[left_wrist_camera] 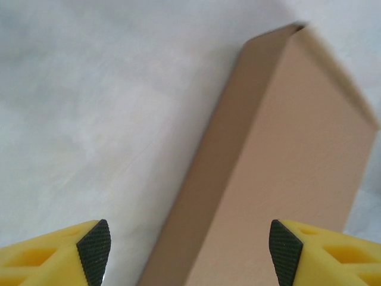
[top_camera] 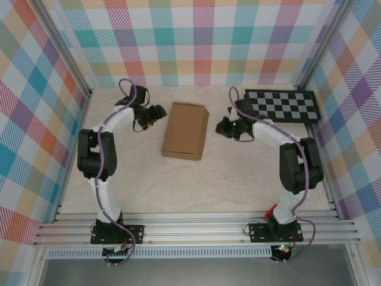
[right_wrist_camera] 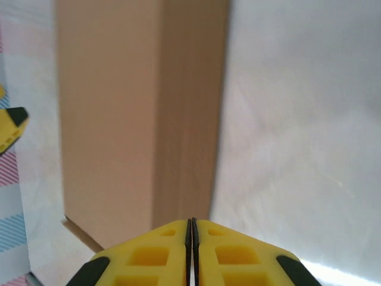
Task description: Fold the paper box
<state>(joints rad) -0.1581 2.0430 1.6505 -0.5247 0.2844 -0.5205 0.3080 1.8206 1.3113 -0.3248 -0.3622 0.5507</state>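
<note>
The paper box (top_camera: 186,130) is a closed, shallow brown cardboard box lying flat in the middle of the table. My left gripper (top_camera: 156,113) hovers just off its left side, open, with nothing between the pads. In the left wrist view the box (left_wrist_camera: 286,173) runs up between the yellow fingers (left_wrist_camera: 89,250), its left wall in shadow. On the box's right side my right gripper (top_camera: 224,126) is shut with nothing in it. In the right wrist view its fingers (right_wrist_camera: 191,253) press together right in front of the box's side wall (right_wrist_camera: 143,119).
A black-and-white checkerboard panel (top_camera: 283,106) lies at the back right, behind the right arm. Plaid walls (top_camera: 196,36) close in the table on three sides. A metal rail (top_camera: 196,229) runs along the near edge by the arm bases.
</note>
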